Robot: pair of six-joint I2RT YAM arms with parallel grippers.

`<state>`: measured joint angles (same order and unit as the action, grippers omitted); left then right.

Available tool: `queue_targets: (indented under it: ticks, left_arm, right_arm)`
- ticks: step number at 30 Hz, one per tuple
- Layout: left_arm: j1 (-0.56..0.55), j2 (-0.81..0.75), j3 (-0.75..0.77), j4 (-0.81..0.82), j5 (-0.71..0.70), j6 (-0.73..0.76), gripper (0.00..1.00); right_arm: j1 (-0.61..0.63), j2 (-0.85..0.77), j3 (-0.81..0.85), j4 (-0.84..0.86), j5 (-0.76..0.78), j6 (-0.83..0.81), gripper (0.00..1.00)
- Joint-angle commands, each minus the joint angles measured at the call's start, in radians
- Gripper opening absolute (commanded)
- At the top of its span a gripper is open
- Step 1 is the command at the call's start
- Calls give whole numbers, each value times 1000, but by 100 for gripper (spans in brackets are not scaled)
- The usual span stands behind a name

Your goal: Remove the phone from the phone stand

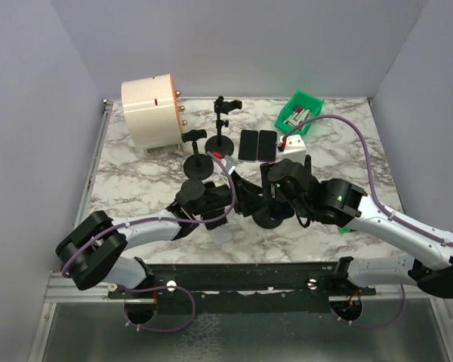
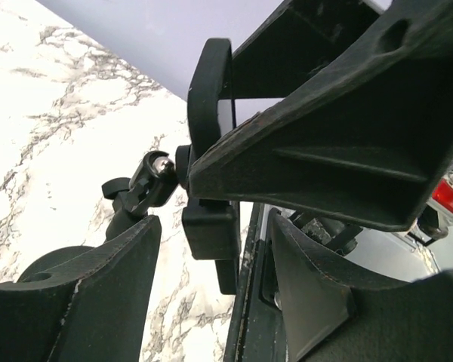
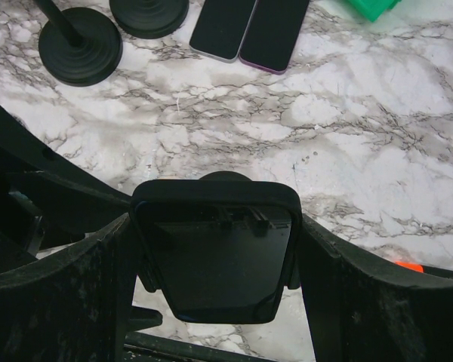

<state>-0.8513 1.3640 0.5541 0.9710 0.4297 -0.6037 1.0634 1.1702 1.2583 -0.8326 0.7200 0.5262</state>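
Two black robot arms met at mid-table over one black round-based phone stand (image 1: 270, 218), where one dark-screened smartphone (image 3: 219, 271) sat clamped in the cradle, its screen tilted up toward the right wrist camera.

The right gripper (image 3: 217, 222) straddled the cradled phone. One finger lay against each side of the cradle, though it could not be told whether they pressed in or merely rested there. The left gripper (image 2: 215, 226) came in from the opposite side. Its two fingers stood apart around the cradle's clamp block, beyond the ball joint, and a strip of tabletop showed between one finger and the clamp block, so nothing was gripped.

Two more dark slab phones (image 1: 257, 145) lay flat and side by side on the white marble-patterned table (image 1: 128, 181), beyond the grippers. To their left stood two more black round-based stands (image 1: 198, 166), both without a phone. One cream cylindrical drum with an orange rim (image 1: 152, 111) sat at the far left. One green plastic bin (image 1: 300, 111) stood at the far right. One purple cable (image 1: 366, 154) looped above the right arm.
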Motion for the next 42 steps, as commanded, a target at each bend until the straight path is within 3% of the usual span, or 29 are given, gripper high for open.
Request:
queue_targets:
  ticks: [1,11,20,23,33,35,42]
  left_arm:
    - [-3,29,10,25,19,-11,59]
    - [-3,19,12,25,19,-12,43]
    - [-3,2,5,25,20,1,14]
    - [-3,-2,-2,24,13,4,0]
    - [-3,-18,-16,27,-35,-4,0]
    - [-3,-13,-9,27,-34,-7,0]
    - [-3,-5,1,27,-28,-6,0]
  right_arm:
    - [4,-24,4,44,35,5,0]
    - [3,-24,3,46,35,1,0]
    - [4,-22,0,38,46,0,0]
    - [4,-24,-10,26,66,4,0]
    - [4,-46,-55,18,51,13,0]
    - [4,-45,-55,29,18,-2,6]
    - [4,-42,-37,65,-55,-42,45]
